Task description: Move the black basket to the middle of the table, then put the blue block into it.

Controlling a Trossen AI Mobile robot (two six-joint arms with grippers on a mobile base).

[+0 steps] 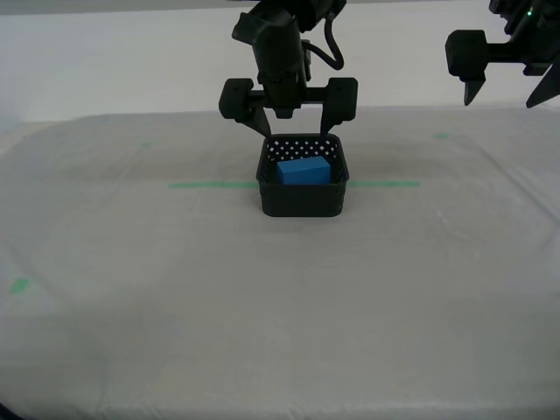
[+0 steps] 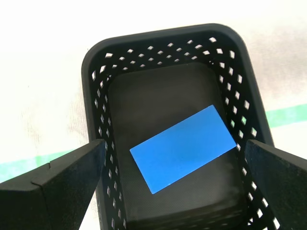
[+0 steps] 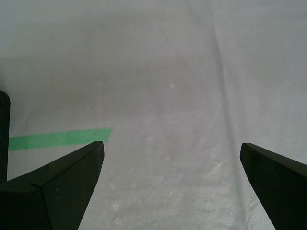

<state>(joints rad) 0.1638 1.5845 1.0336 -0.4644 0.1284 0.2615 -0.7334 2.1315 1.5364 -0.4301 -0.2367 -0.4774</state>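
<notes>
Blue block lies flat and skewed on the floor of the black basket, at the exterior view's centre on the worktop, astride the green tape line. My second gripper hangs released just above it, likely post-drop. My first gripper, upper right, spread and empty.

My second gripper points straight down, jaws spread wide, empty. My first gripper raised, jaws apart, empty.
</notes>
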